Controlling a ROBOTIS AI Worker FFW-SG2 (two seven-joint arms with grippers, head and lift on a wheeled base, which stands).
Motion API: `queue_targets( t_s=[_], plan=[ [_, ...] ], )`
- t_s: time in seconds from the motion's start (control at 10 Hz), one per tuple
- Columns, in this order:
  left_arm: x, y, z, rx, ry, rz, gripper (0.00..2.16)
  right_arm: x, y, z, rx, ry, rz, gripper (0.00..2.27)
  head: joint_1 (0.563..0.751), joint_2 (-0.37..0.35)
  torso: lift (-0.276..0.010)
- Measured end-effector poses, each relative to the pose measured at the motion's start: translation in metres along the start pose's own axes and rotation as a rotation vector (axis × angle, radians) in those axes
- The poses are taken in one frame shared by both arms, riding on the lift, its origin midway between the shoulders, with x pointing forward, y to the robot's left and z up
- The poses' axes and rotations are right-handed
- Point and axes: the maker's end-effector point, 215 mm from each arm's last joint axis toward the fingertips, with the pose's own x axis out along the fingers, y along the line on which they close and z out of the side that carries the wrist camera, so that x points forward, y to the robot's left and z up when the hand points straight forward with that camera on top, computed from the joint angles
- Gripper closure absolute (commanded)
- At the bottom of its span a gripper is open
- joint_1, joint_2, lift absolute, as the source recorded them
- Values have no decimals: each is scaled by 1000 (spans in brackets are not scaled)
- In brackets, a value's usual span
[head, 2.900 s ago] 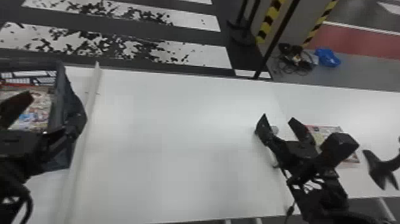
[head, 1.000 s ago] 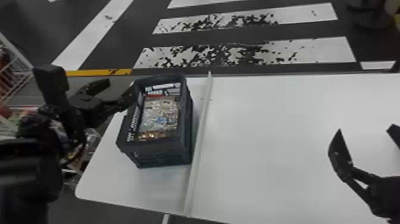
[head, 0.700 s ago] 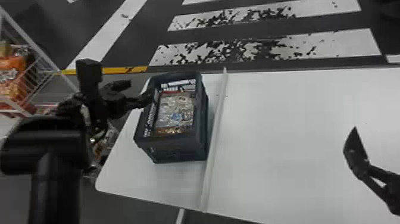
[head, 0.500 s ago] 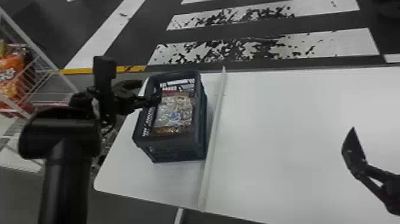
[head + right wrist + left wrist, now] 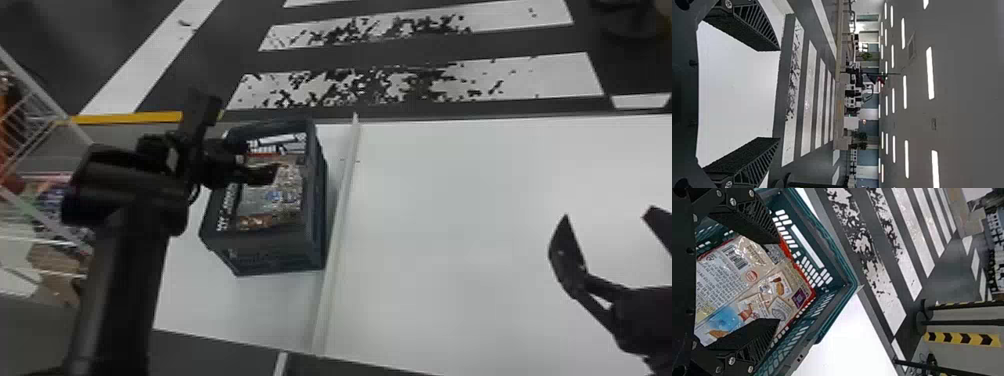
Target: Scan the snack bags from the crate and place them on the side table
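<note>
- So the left gripper [image 5: 259, 159] has its jaws apart, tips reaching in over the open top of the crate [image 5: 265, 241].
- The snack bags [image 5: 272, 192] are in that crate, right by the left jaws. In the left wrist view there's printed packaging with a barcode [image 5: 736, 257] showing in the gap between the two jaws, plus a red edge just past the tips. Honestly can't tell if either jaw is touching a bag, or how many bags are stacked in there.
- Crate walls go around the bags. One perforated wall [image 5: 807, 246] sits just beyond the left jaws' tips.
- The crate is standing on the white counter [image 5: 465, 240], below the left jaws.
- There's a pale raised strip [image 5: 340, 220] running along the counter, between the two pairs of jaws, and near the crate's right side.
- The right gripper [image 5: 608, 212] also has its jaws spread apart, out over the counter and well apart from the crate, off to the right of the left jaws.
- Way off to the left of the left jaws, behind that arm, there's a white wire rack [image 5: 30, 107] with some colorful stuff in it.
- Past both sets of jaws, beyond the counter's far edge, it's dark floor with worn white stripes [image 5: 415, 82], and a yellow line [image 5: 127, 118] farther out from the left jaws.
</note>
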Motion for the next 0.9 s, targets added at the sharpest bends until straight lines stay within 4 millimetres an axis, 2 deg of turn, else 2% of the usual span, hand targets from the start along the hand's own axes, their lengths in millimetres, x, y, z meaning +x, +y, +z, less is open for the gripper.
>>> queue_targets(
  t_s=[0.9],
  plan=[
    [50,-19,-43,74,285,-150,188,0,-6,-8,13,17,-10,63,695,222,-94]
  ],
)
